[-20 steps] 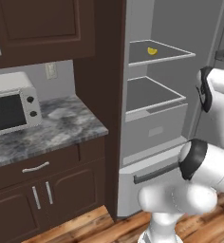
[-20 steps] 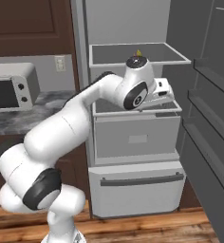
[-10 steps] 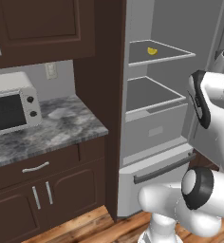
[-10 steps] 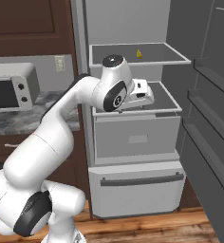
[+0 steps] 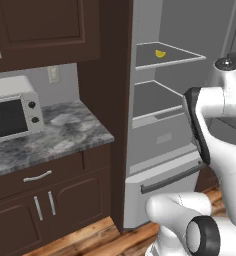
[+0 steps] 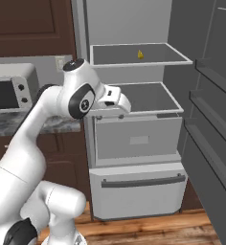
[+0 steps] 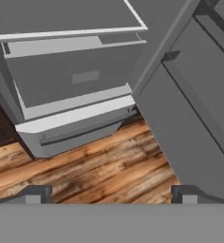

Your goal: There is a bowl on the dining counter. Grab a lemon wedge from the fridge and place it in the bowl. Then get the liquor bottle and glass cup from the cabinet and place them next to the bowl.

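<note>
**Inspector:** Left to right, with the fridge [image 6: 134, 119] as reference. Report

**Assessor:** Left of the fridge, a toaster oven [image 5: 12, 112] stands on the marbled counter [image 5: 65, 135], clear of the work. The fridge is open. The lemon wedge [image 6: 140, 54] lies on its upper shelf [image 6: 115, 55], around the middle. The hand [image 7: 111, 193] hangs in front of the fridge, below that shelf, fingers spread wide and holding nothing, pointed down at the bottom drawer [image 7: 76, 130] and the wood floor [image 7: 95, 166]. The open fridge door [image 6: 208, 143] stands to the right

**Inspector:** Risks?

**Assessor:** In my judgement, three. The hand must rise and turn towards the wedge; a steep lift could knock the wrist against the shelf's front edge. The wedge is small and sits mid-shelf, so a shallow reach may push it backwards rather than pinch it. A wide swing right could strike the door bins
</note>
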{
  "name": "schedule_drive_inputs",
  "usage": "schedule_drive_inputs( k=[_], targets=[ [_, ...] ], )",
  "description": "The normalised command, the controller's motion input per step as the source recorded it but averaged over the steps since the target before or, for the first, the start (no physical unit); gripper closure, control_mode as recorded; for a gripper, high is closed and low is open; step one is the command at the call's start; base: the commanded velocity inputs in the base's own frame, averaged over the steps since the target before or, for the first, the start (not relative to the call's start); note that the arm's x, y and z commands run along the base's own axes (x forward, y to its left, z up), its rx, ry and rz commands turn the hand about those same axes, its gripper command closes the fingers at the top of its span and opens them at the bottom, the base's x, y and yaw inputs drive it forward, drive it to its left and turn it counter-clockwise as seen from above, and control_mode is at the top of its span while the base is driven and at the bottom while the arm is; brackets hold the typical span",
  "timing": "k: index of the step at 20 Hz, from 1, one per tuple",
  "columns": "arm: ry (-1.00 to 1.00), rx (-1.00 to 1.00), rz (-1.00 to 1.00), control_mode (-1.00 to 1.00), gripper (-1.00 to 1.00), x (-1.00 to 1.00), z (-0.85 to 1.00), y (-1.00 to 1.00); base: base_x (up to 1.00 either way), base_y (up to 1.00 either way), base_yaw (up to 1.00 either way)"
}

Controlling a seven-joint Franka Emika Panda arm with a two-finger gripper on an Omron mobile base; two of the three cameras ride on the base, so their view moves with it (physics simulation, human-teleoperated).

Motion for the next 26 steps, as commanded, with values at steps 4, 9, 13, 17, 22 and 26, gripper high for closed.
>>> schedule_drive_inputs(
  k=[4, 9, 13, 17, 22, 26],
  targets=[
    [0.0, 0.06, -0.23, -1.0, -1.0, -0.3, 0.0, 0.55, 0.0, 0.0, 0.0],
    [0.01, 0.01, -0.13, 1.0, -1.0, -0.07, 0.0, 0.2, 0.0, 0.0, -0.03],
    [0.0, 0.0, 0.0, 1.0, -1.0, 0.0, 0.0, 0.0, 0.3, -0.4, -0.07],
    [0.0, 0.0, 0.0, 1.0, -1.0, 0.0, 0.0, 0.0, 0.69, -0.65, 0.02],
    [0.0, 0.0, 0.0, 1.0, -1.0, 0.0, 0.0, 0.0, 0.8, -0.5, 0.19],
    [0.0, 0.0, 0.0, 1.0, -1.0, 0.0, 0.0, 0.0, 0.88, -0.08, 0.31]
  ],
)
